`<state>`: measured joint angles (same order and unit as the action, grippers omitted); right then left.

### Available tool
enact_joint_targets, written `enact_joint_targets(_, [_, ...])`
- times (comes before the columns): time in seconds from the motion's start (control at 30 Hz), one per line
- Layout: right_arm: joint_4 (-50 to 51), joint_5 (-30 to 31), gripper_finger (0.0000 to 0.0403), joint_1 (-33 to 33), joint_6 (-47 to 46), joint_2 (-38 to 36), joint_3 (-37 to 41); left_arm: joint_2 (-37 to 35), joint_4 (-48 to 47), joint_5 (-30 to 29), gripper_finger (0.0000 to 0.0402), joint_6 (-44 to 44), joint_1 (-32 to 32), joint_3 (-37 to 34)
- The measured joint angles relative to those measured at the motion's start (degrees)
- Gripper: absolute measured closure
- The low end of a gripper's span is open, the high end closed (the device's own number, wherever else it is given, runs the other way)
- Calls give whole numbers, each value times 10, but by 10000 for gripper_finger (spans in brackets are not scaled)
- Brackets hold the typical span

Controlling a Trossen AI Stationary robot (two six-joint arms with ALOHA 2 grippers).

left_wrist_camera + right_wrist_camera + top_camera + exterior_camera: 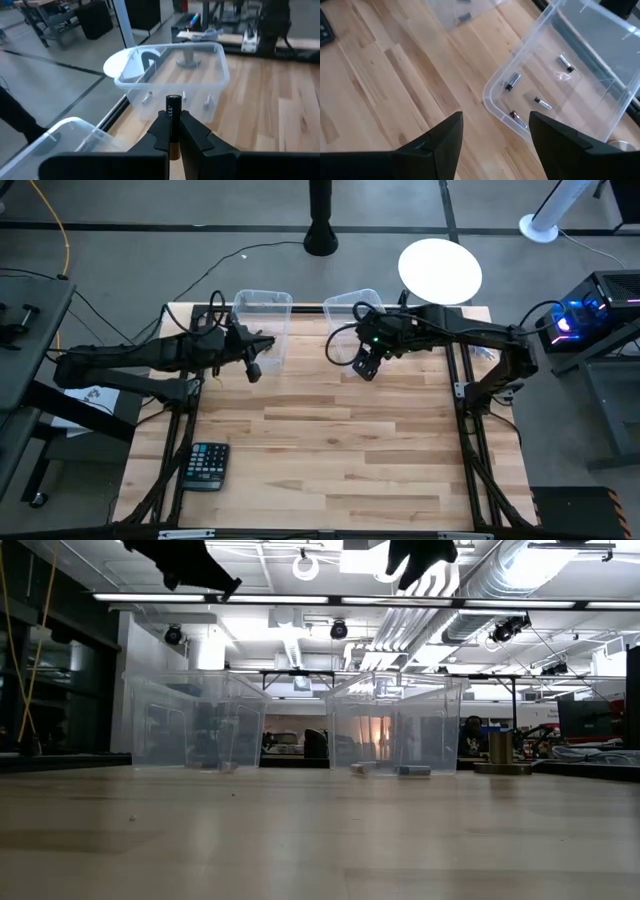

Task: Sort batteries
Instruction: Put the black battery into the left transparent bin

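Observation:
My left gripper (173, 122) (252, 368) hangs in the air beside the left clear bin (262, 315), shut on a dark battery (173, 107) with a copper-coloured end. My right gripper (495, 130) (366, 368) is open and hovers at the near side of the right clear bin (352, 310) (560, 75). Several silvery batteries (512, 80) lie on that bin's floor. The left bin (462, 10) holds dark batteries (465, 17). Both bins stand on the table near its far edge. My left gripper pinches the dark battery between its two fingers (160, 130), which lie along its length. The battery's black end (173, 100) sticks out past the fingertips and its copper end (173, 150) lies back between them. It is lifted clear of the table.
A calculator (207, 465) lies near the table's near left corner. A metal bell-shaped object (500, 752) stands to the right of the right bin. A white round disc (440, 270) sits beyond the far edge. Bare wood table (340, 450) spreads in front of the bins.

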<state>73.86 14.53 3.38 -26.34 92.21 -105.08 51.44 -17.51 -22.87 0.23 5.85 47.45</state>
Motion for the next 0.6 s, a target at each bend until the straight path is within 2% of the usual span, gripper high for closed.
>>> enact_joint_targets(0.2, [25, 9, 181, 0, 27, 22, 0, -7, 132, -5, 396, -37, 26, -67])
enact_joint_targets(0.37, [20, 87, 181, 0, 61, 16, 15, -9, 283, -31, 396, -69, 70, -136])
enact_joint_targets(0.47, [11, 93, 181, 3, 44, -15, 63, -9, 349, -31, 396, -103, 99, -170])
enact_joint_targets(0.6, [-33, 92, 181, -2, -23, -81, 171, -14, 384, 1, 396, -133, 126, -197])
